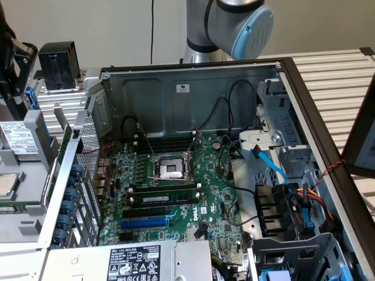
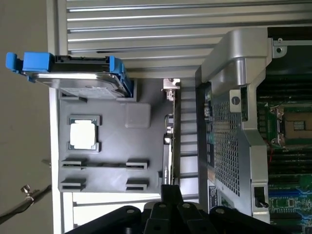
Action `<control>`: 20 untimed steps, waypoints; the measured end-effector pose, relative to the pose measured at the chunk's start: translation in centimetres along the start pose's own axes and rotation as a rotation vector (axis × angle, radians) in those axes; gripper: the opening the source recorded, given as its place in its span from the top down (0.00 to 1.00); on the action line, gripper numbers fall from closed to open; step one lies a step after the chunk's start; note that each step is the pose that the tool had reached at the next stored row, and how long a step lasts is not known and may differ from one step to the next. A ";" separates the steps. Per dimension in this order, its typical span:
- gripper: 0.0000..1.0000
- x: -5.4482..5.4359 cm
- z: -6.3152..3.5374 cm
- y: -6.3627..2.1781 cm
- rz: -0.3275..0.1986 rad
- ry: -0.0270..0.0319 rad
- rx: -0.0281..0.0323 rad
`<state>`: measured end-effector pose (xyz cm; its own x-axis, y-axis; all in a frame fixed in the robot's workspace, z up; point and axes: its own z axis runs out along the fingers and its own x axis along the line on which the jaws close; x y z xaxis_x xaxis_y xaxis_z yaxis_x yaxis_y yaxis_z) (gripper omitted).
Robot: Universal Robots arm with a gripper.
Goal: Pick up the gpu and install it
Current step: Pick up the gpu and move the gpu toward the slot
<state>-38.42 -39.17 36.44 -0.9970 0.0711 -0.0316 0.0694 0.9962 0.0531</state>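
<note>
Slatted table [image 2: 146, 29], open computer case [image 1: 193, 88] on it: we see the gpu [image 2: 169, 131] standing on edge just beside the case's outer wall, and the gripper [image 2: 170, 192] above it, pinched fully closed and empty.

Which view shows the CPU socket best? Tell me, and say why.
The exterior view: the CPU socket sits whole and uncovered in the middle of the motherboard. The wrist view has the socket beyond the case wall, cut off by the picture's edge.
</note>
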 end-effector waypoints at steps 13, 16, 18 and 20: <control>0.46 0.2 2.14 0.00 0.000 -0.0106 -0.0008; 0.46 0.2 2.46 0.06 -0.001 -0.0191 -0.0014; 0.46 0.2 2.62 0.07 -0.001 -0.0273 -0.0019; 0.46 0.3 2.87 0.08 -0.001 -0.0334 -0.0024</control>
<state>-38.61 -38.92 33.57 -0.9953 0.0713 -0.0650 0.0678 0.9962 0.0555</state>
